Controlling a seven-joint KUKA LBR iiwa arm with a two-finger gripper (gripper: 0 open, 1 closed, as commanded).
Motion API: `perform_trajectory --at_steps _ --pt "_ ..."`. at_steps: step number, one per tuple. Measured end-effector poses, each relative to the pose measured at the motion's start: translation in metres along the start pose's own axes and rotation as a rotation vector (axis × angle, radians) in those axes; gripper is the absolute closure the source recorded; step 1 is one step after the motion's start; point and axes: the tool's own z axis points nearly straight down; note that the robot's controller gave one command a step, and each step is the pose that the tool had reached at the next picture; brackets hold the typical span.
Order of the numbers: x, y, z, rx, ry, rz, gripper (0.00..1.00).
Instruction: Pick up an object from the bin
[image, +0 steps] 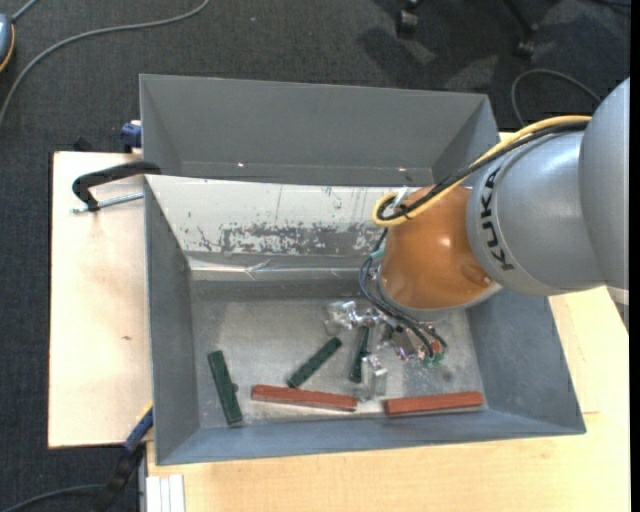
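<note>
Over the grey bin (168, 330) my arm (560, 210) comes in from the right, with its orange wrist cover (430, 265) low above the middle. The claw (360, 348) looks spread apart, straddling a short dark green stick (357, 360) lying on the floor. A slanted green stick (314, 362) sits just left of it. Two red-brown bars (303, 398) (433, 403) lie along the front wall, and a third green stick (224, 387) is off at the left.

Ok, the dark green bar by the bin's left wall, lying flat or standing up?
Lying flat: the dark green bar rests full-length on the bin floor by the left wall, apart from the gripper.
</note>
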Motion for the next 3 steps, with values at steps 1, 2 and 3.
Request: perform_trajectory --at_steps 1,2,3 --pt "-0.009 0.083 0.000 0.001 -0.007 -0.081 0.00" --pt "-0.008 0.079 0.000 0.003 -0.004 -0.074 1.00" --pt "-0.020 0.097 -0.183 0.004 -0.018 -0.109 1.00"
